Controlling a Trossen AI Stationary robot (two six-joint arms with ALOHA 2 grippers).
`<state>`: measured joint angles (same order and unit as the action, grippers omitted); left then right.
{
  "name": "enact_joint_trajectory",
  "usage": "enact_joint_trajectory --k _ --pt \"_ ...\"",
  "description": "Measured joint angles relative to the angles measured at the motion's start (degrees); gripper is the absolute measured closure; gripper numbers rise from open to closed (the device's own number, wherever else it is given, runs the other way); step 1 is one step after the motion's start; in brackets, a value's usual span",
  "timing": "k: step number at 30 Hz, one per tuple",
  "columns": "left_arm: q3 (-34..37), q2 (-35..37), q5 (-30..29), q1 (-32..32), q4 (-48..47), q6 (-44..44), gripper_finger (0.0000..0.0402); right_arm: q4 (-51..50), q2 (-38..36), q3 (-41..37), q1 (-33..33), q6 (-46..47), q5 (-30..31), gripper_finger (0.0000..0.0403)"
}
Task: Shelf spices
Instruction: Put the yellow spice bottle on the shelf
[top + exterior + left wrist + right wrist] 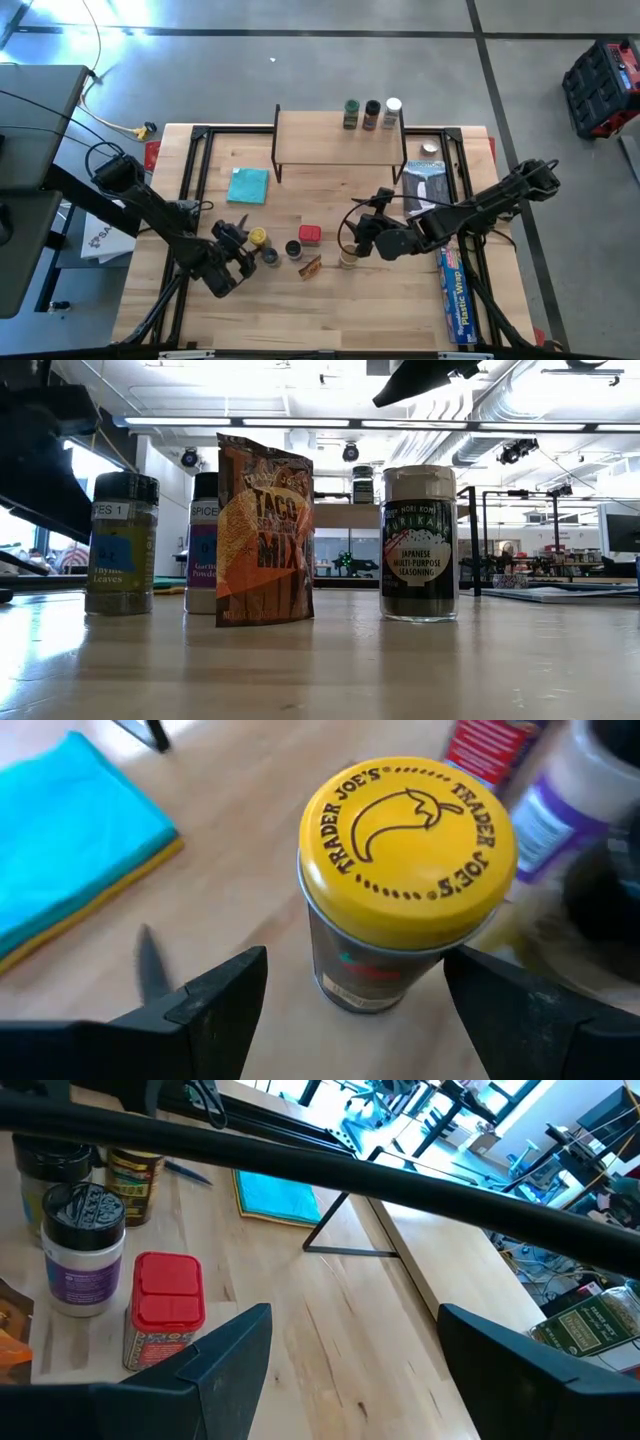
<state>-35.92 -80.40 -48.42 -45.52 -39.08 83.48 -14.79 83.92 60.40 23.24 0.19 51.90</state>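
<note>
Left wrist view: left pincer apparently straddling yellow-lidded jar.

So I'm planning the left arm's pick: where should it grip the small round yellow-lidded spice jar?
Probably on the glass body just below the yellow lid of the yellow-lidded jar, coming down at a slant. It stands upright, and the left gripper already has open fingers either side of it. The wider lid should stop slipping.

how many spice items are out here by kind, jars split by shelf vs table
shelved jars: 3
tabletop jars: 4
red box: 1
packet: 1
total: 9
</note>
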Motion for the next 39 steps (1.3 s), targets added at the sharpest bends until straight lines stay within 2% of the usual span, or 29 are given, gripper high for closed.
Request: enact_joint_trajectory --k 8,14,20,26,33,39 --pt "3.8 1.0 -2.1 2.0 -1.1 -1.2 0.0103 0.0 0.0 0.0 0.0 0.0 0.0 0.0124" --pt "6.6 7.9 -3.3 2.1 -4.3 0.2 0.0103 0.0 0.0 0.0 -0.1 0.5 0.0 0.0124" --pt "6.7 13.6 -4.5 1.0 -2.1 -8.1 0.0103 -0.1 0.0 0.0 -0.1 1.3 0.0 0.0124" --pt "6.8 13.7 -10.4 2.3 -0.4 -12.6 0.0103 -0.1 0.0 0.0 -0.1 1.3 0.0 0.0123" --pt "6.8 13.7 -10.6 5.7 1.5 -14.6 0.0103 -0.1 0.0 0.0 -0.1 1.4 -0.1 0.0123" --pt "8.9 13.7 -9.7 8.0 10.0 -22.1 0.0104 -0.2 0.0 -0.2 -0.1 1.4 -0.1 0.0123"
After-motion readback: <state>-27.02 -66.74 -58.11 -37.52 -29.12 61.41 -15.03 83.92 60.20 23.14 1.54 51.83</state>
